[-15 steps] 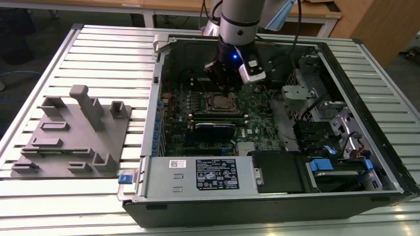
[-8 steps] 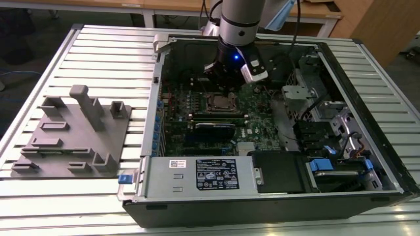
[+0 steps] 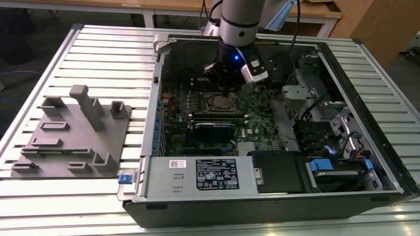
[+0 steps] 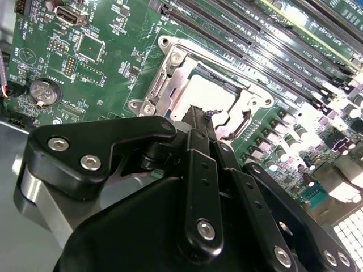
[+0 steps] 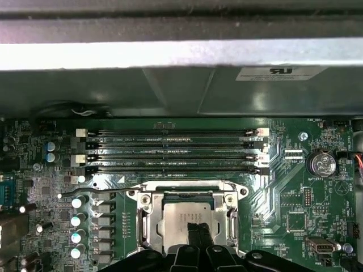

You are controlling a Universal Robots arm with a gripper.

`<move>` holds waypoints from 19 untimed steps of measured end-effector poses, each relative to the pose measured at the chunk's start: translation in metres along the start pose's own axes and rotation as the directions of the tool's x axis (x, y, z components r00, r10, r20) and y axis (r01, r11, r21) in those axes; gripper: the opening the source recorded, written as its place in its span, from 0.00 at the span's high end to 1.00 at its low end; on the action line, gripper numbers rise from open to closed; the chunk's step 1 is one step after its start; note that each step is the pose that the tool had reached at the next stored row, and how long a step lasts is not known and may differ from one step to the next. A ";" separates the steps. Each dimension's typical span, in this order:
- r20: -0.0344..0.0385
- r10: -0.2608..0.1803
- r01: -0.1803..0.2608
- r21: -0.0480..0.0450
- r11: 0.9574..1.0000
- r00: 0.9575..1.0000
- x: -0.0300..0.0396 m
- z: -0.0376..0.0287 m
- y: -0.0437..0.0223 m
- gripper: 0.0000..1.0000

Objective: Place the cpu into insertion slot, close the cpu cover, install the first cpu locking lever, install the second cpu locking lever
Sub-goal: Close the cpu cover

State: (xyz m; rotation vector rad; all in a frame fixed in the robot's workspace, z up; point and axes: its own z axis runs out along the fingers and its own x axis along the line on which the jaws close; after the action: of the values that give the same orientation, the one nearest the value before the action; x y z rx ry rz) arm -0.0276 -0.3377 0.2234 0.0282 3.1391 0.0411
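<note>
The cpu [image 5: 180,217] lies flat in the insertion slot [image 3: 220,102] on the green board, its dull silver top showing in both wrist views. The cpu cover [image 5: 148,222] lies down around it as a silver frame. A thin metal locking lever [image 5: 85,192] sticks out sideways from one corner of the socket. My gripper [image 5: 199,231] hangs just over the cpu's [image 4: 199,93] top, near one edge, with its black fingertips [image 4: 196,113] together and nothing between them. In the exterior view the gripper [image 3: 226,89] stands directly above the socket inside the open computer case.
Several long black memory slots [image 5: 170,150] run beside the socket, and a coin battery [image 5: 320,164] sits on the board. The case walls [image 3: 157,73] surround the board. A power supply [image 3: 196,174] and drive bay [image 3: 328,167] fill the near side. A grey fixture [image 3: 72,132] rests on the slatted table.
</note>
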 end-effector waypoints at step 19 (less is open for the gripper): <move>0.002 -0.075 0.075 0.000 0.997 0.997 0.0026 0.0081 -0.0005 0.90</move>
State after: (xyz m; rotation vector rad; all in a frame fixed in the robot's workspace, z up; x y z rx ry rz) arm -0.0302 -0.3380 0.2153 -0.0897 3.1351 0.0405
